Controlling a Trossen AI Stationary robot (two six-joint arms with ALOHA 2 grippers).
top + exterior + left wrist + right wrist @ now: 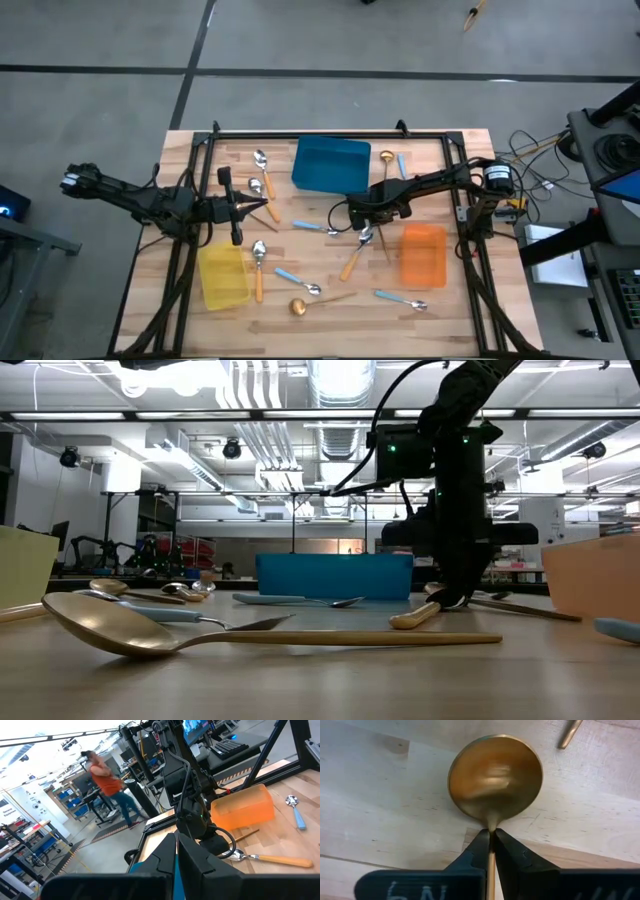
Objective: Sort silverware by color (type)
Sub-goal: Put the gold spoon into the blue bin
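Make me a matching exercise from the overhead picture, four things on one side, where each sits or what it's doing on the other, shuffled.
Things:
1. right gripper
2. left gripper
3. blue bin
4. yellow bin

Places or states:
A. the table's far edge, middle
B. shut on a gold spoon at its neck
C. near the table's front left corner
D. shut, holding nothing, left of centre

Pairs: 1-B, 2-D, 3-A, 4-C

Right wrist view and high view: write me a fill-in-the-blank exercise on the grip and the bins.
1. The right gripper is shut on the thin neck of an all-____ spoon.
2. The rectangular plastic bin at the far edge of the wooden table is ____.
3. The yellow rectangular plastic bin lies nearest the ____ gripper.

Missing words: gold; blue; left
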